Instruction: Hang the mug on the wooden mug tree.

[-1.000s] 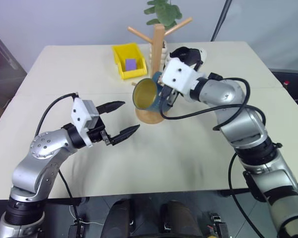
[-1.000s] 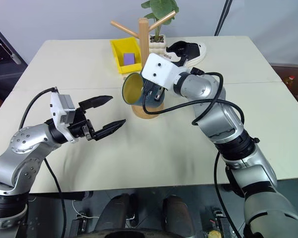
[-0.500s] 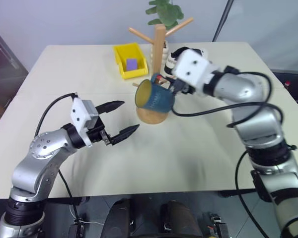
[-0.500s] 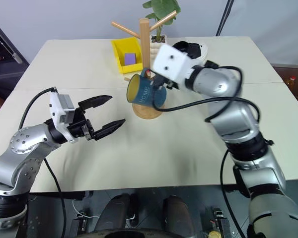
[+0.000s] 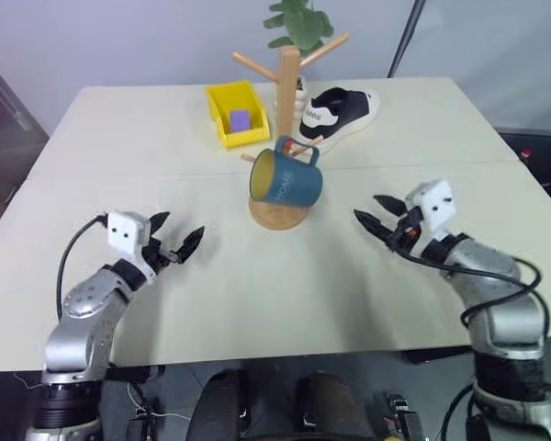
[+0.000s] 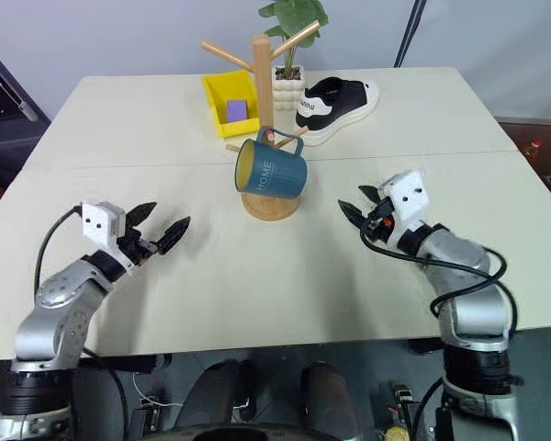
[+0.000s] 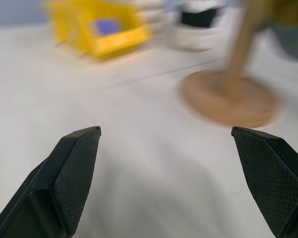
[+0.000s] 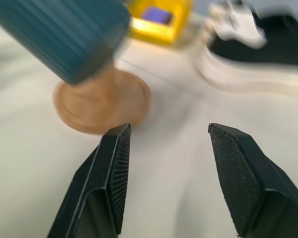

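Hanging mug (image 5: pixel 286 179) on wooden mug tree (image 5: pixel 287 101), left claw (image 5: pixel 176 237) spread empty, right claw (image 5: pixel 375 211) spread empty

A wide cream tabletop (image 5: pixel 257 294) carries the light wooden mug tree (image 5: pixel 282 213) at centre, with a yellow plastic bin (image 5: pixel 237 112), a black-and-white sneaker (image 5: pixel 338 112) and a white plant pot (image 6: pixel 289 89) toward the top.

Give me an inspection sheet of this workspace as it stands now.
Surface: beige table, seam line across its middle.
Job's things: mug hangs by its handle on a low peg of the wooden mug tree, tilted, apart from both grippers.
Clutter: yellow bin holding a purple block; black-and-white shoe; potted plant behind the tree.
Grippers: left gripper and right gripper, jaws open, empty, low over the table.
Cables: black cable on left arm; black cable on right arm.
Surroundings: grey wall, dark pole.
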{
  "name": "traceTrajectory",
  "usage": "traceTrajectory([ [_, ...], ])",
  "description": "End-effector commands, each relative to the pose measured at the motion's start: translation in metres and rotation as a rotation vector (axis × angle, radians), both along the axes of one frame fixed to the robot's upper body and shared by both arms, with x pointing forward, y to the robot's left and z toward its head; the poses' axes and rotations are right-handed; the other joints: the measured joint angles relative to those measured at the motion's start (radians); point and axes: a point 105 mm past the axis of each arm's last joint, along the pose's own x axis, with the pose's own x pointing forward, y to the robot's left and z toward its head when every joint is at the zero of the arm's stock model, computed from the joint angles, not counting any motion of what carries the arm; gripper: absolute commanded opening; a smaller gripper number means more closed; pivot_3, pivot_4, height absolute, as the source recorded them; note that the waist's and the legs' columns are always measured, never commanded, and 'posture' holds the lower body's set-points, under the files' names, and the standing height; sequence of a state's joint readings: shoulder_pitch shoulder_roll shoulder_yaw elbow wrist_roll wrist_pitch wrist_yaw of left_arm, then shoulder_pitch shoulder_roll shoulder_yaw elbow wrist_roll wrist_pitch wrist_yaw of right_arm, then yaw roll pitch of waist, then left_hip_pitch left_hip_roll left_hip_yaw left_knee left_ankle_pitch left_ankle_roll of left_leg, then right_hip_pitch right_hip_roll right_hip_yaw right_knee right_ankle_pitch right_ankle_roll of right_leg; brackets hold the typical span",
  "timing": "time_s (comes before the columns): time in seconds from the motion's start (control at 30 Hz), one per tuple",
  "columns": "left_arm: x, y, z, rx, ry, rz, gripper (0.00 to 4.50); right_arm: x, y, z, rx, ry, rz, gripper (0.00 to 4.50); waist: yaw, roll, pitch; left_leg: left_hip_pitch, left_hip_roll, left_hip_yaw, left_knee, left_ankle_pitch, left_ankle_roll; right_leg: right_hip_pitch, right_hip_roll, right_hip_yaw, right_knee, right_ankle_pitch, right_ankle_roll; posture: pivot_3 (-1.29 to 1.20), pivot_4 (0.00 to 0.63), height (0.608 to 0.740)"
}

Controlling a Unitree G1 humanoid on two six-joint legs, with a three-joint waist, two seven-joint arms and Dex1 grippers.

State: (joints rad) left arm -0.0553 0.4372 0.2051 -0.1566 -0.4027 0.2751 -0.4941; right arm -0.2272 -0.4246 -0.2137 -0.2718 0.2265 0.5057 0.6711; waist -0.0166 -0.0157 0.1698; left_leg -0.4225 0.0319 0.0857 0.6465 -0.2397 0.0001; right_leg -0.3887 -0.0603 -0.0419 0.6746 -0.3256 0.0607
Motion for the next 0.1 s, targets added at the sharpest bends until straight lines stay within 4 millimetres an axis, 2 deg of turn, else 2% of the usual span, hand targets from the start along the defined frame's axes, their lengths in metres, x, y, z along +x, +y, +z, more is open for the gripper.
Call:
traceTrajectory([
  [0.03,-0.0038,0.0113,-0.0006,0.045,-0.020,0.066,4.50,0.0016,-0.0080,0.0075,0.054,-0.069,-0.025,2.54,0.001,0.000,0.000,0.000,0.000,0.000,0.000,0.000,0.000,0.000,0.000,0.000,0.000,0.000,0.000,0.00,0.150,0.740],
  [0.1,-0.0057,0.0121,-0.0046,0.036,0.000,0.069,4.50,0.0032,-0.0080,0.0050,0.075,-0.066,-0.023,2.54,0.002,0.000,0.000,0.000,0.000,0.000,0.000,0.000,0.000,0.000,0.000,0.000,0.000,0.000,0.000,0.00,0.150,0.740],
])
